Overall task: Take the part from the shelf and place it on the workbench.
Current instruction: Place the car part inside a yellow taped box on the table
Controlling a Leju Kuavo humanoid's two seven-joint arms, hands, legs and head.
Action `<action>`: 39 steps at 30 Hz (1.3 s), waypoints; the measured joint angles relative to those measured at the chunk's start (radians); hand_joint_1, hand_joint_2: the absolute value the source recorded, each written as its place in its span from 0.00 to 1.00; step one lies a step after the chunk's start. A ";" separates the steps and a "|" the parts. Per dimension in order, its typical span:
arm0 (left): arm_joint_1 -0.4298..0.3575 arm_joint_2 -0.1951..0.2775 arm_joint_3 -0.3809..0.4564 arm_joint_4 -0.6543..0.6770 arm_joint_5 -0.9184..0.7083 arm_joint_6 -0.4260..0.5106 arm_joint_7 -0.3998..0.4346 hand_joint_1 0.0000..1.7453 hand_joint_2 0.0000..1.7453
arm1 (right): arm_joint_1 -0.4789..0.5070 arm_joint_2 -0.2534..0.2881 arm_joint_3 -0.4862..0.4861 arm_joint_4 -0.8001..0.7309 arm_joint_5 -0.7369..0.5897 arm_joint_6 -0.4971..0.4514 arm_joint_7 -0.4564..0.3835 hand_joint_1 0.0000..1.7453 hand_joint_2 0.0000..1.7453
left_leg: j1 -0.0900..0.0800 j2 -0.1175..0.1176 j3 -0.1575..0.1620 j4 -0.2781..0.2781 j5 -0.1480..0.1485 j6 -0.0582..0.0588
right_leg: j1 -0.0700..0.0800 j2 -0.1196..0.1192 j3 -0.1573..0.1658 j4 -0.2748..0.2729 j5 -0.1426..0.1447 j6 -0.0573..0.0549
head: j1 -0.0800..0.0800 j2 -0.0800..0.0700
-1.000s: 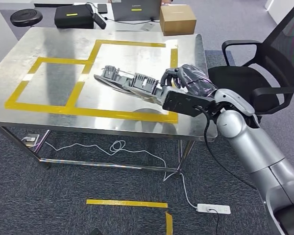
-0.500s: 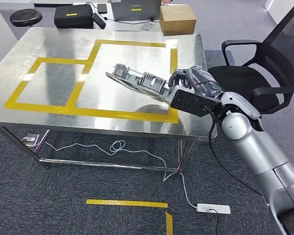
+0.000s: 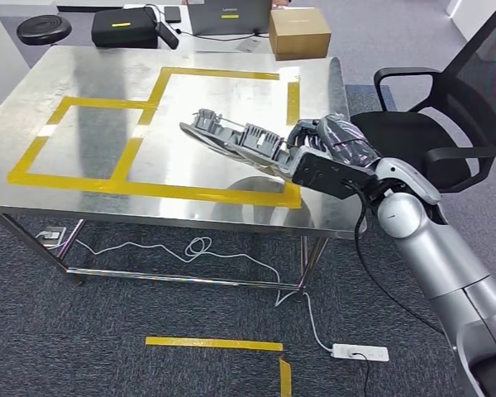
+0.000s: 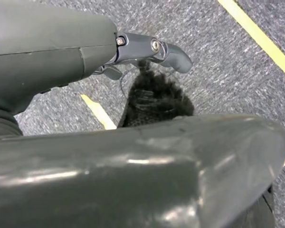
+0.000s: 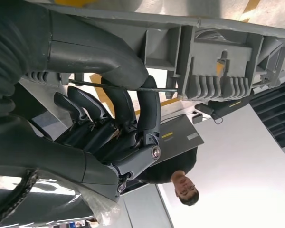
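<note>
A long grey ribbed plastic part [image 3: 233,139] hangs tilted above the steel workbench [image 3: 96,141], over the larger yellow-taped square. My right hand [image 3: 314,147] grips its near end from the right side of the bench. In the right wrist view the fingers [image 5: 148,107] curl around the part [image 5: 220,61] with the thumb against its edge. My left hand [image 4: 98,71] hangs over grey carpet, holding nothing, one dark finger [image 4: 159,50] stretched out.
A black office chair [image 3: 445,116] stands right of the bench. A cardboard box [image 3: 299,31], a black case [image 3: 124,26] and a laptop sit beyond the far edge. A power strip [image 3: 360,353] and cables lie on the carpet below. A person appears in the right wrist view.
My right hand carried the part rightward toward the bench's right edge, mostly in the first half second; it has since barely moved.
</note>
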 joint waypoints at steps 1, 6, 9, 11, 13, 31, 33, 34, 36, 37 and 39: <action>-0.001 0.001 0.000 0.001 -0.001 0.007 0.000 0.00 0.00 | 0.000 0.000 0.000 0.000 0.000 0.001 -0.001 1.00 1.00 | 0.000 0.000 0.000 0.000 0.000 0.000 | 0.000 0.000 0.000 0.000 0.000 0.000 | 0.000 0.000; -0.012 0.008 0.000 0.019 -0.005 0.036 0.000 0.00 0.00 | 0.000 0.000 0.001 0.000 -0.001 0.006 -0.003 1.00 1.00 | 0.000 0.000 0.000 0.000 0.000 0.000 | 0.000 0.000 0.000 0.000 0.000 0.000 | 0.000 0.000; -0.015 0.011 0.000 0.026 -0.005 0.039 0.000 0.00 0.00 | 0.001 0.000 0.001 0.000 -0.001 0.006 -0.003 1.00 1.00 | 0.000 0.000 0.000 0.000 0.000 0.000 | 0.000 0.000 0.000 0.000 0.000 0.000 | 0.000 0.000; -0.016 0.014 0.000 0.030 -0.005 0.040 0.000 0.00 0.00 | 0.001 0.000 0.001 0.000 -0.001 0.006 -0.003 1.00 1.00 | 0.000 0.000 0.000 0.000 0.000 0.000 | 0.000 0.000 0.000 0.000 0.000 0.000 | 0.000 0.000; -0.017 0.016 0.000 0.034 -0.005 0.041 0.000 0.00 0.00 | 0.000 0.000 0.001 0.000 -0.001 0.006 -0.003 1.00 1.00 | 0.000 0.000 0.000 0.000 0.000 0.000 | 0.000 0.000 0.000 0.000 0.000 0.000 | 0.000 0.000; -0.054 0.078 0.006 0.169 -0.013 0.111 -0.021 0.00 0.00 | 0.000 0.000 0.002 0.000 -0.003 0.009 -0.012 1.00 1.00 | -0.003 0.000 0.000 0.002 0.000 0.000 | -0.001 0.000 0.000 -0.001 0.001 0.000 | 0.000 0.000; -0.059 0.089 0.008 0.187 -0.013 0.117 -0.021 0.00 0.00 | 0.000 0.000 0.002 0.000 -0.004 0.010 -0.013 1.00 1.00 | -0.004 0.000 -0.001 0.002 -0.001 0.001 | -0.002 0.000 0.000 -0.002 0.001 0.001 | 0.000 0.000; -0.061 0.094 0.009 0.196 -0.013 0.122 -0.021 0.00 0.00 | 0.000 0.000 0.002 0.000 -0.005 0.010 -0.013 1.00 1.00 | -0.005 0.000 -0.001 0.003 -0.001 0.001 | -0.003 0.000 0.000 -0.002 0.002 0.001 | 0.000 0.000; -0.066 0.102 0.011 0.212 -0.013 0.131 -0.021 0.00 0.00 | 0.000 0.000 0.002 0.000 -0.005 0.010 -0.014 1.00 1.00 | -0.007 0.000 -0.002 0.005 -0.002 0.002 | -0.006 0.000 0.000 -0.003 0.002 0.002 | 0.000 0.000; -0.068 0.106 0.011 0.218 -0.013 0.134 -0.021 0.00 0.00 | 0.000 0.000 0.002 0.000 -0.006 0.010 -0.014 1.00 1.00 | -0.008 0.000 -0.003 0.007 -0.002 0.004 | -0.007 0.000 0.000 -0.003 0.003 0.003 | 0.000 0.000; -0.071 0.112 0.011 0.228 -0.013 0.138 -0.021 0.00 0.00 | 0.000 0.000 0.002 0.000 -0.006 0.010 -0.014 1.00 1.00 | -0.010 0.000 -0.005 0.010 -0.004 0.007 | -0.008 0.000 0.000 -0.006 0.005 0.007 | -0.001 0.000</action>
